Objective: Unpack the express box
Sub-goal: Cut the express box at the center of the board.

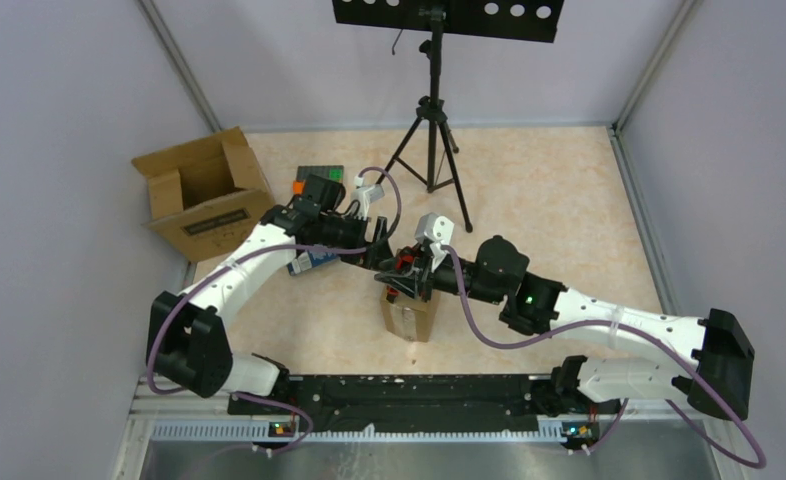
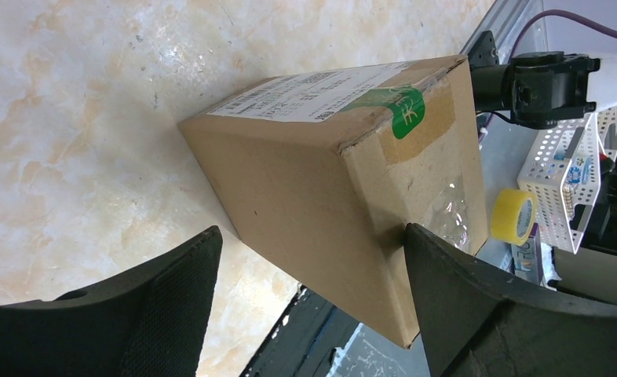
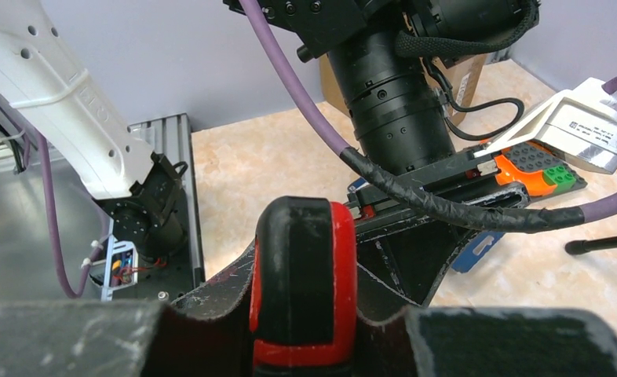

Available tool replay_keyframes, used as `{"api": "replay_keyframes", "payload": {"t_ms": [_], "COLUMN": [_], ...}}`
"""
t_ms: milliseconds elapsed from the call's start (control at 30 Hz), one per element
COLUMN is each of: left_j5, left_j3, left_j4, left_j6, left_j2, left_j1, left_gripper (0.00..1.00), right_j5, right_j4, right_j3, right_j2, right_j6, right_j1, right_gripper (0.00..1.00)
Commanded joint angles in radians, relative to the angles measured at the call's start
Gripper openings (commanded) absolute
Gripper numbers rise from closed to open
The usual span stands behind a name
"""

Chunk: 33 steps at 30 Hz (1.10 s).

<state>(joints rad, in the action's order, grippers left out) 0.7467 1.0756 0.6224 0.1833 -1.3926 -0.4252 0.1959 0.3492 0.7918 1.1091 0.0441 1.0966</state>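
Note:
The express box (image 1: 412,318) is a small brown carton standing near the table's front middle. In the left wrist view the express box (image 2: 329,188) shows a white label, a green sticker and brown tape over its seam. My left gripper (image 2: 312,234) hangs open over it: the right finger (image 2: 478,306) is at the taped end, while the left finger (image 2: 156,306) stands apart with floor showing between. My right gripper (image 3: 305,314) is shut on a red and black tool handle (image 3: 305,267), just over the box beside the left wrist (image 3: 392,86).
An opened empty carton (image 1: 204,195) lies at the back left. A tripod (image 1: 431,130) stands at the back middle. Orange and green blocks (image 1: 314,178) and a blue item (image 1: 309,262) lie under the left arm. A yellow tape roll (image 2: 513,216) and white basket (image 2: 564,181) sit beyond the front rail.

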Motion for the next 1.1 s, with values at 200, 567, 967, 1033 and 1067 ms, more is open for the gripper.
{"api": "replay_keyframes", "payload": {"t_ms": [200,567,967,1033,1067], "left_j5": [-0.046,-0.053,-0.053,-0.053,-0.052], "left_j3": [0.016,0.038,0.081,0.09,0.092], "left_j4": [0.046,0.066,0.091,0.097,0.096], "left_j6": [-0.052,-0.067,-0.098,-0.101,-0.102], "left_j2": [-0.038,-0.062,-0.096,-0.1,-0.1], "left_j1": [-0.001,-0.001,-0.001,0.0,0.0], "left_gripper": [0.87,0.87,0.86,0.86,0.86], "right_j5": [-0.067,-0.114,-0.129,-0.126,-0.121], "right_j4": [-0.001,-0.019,-0.183,-0.212,-0.214], "right_j3": [-0.04,-0.107,-0.031,-0.018,-0.021], "right_j2": [-0.028,-0.077,-0.102,-0.087,-0.077], "right_j6": [-0.111,-0.121,-0.144,-0.144,-0.143], "right_j1": [0.035,0.06,0.059,0.059,0.059], "right_gripper": [0.0,0.0,0.0,0.0,0.0]}}
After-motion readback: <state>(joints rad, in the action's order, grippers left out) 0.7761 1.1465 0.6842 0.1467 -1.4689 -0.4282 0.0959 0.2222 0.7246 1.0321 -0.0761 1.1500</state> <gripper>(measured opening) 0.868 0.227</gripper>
